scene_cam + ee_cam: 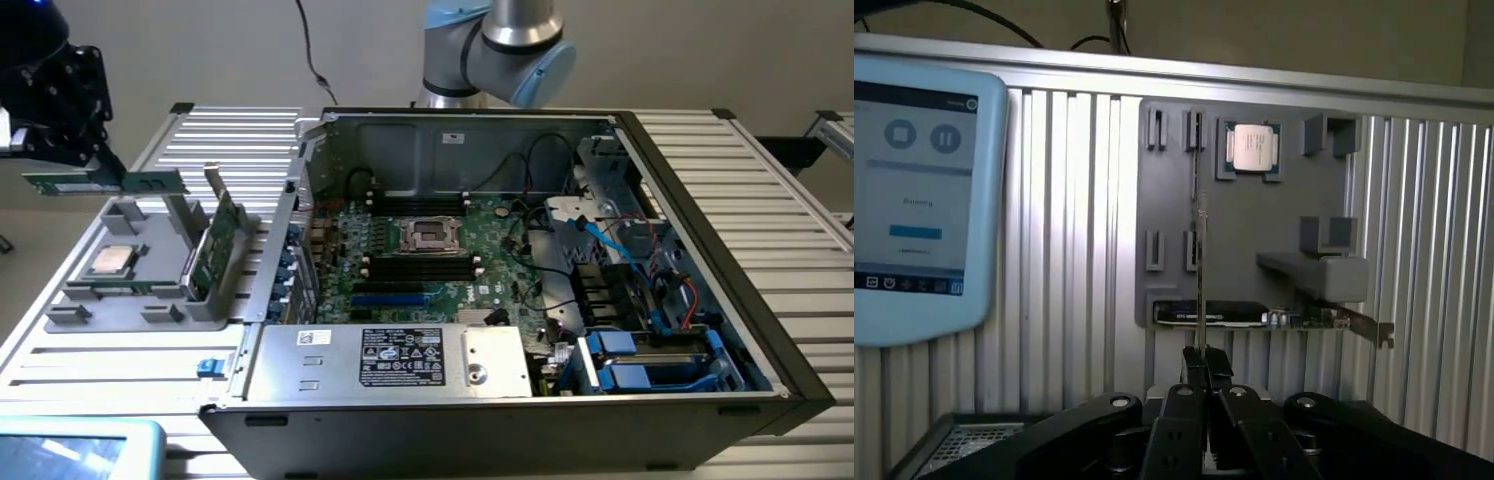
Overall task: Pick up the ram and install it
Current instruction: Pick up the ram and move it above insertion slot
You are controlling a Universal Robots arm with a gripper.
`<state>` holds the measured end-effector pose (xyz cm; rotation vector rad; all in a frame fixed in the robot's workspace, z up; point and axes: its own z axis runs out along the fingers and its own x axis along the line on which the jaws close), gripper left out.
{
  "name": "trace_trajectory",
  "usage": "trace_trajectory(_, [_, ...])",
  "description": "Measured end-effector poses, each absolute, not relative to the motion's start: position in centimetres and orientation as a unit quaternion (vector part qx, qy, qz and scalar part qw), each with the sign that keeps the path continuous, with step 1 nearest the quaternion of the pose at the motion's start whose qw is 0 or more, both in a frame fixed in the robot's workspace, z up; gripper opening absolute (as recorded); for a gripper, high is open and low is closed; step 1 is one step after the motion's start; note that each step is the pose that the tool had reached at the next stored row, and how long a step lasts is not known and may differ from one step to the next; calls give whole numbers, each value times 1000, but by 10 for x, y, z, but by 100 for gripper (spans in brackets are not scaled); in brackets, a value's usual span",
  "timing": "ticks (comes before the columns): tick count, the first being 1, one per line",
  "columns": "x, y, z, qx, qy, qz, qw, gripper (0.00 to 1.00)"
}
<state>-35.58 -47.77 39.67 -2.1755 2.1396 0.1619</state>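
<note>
Hand (107, 165) pinched almost shut on the ram (100, 183), held level above the grey holder (80, 312); in it, a silver processor (112, 260) flat and an expansion card (214, 245) upright; inside the open computer case (787, 370), the motherboard (454, 285)

Over the grey fixture (134, 305) at the table's (227, 130) edge on the exterior view's left, open air surrounds the gripper (110, 168) gripping the ram (104, 184). An upright card (214, 240) and the case wall (296, 190) stand between it and the open-topped case. Inside, the memory slots (420, 266) lie uncovered, hemmed by black cables (534, 290), the drive cage (641, 250) and the power supply (387, 360).
</note>
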Motion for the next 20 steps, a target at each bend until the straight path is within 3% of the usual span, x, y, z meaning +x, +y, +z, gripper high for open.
trace_trajectory(8, [-333, -485, 403, -711, 699, 63, 52, 11])
trace_trajectory(20, [-300, -492, 407, -710, 700, 66, 43, 11])
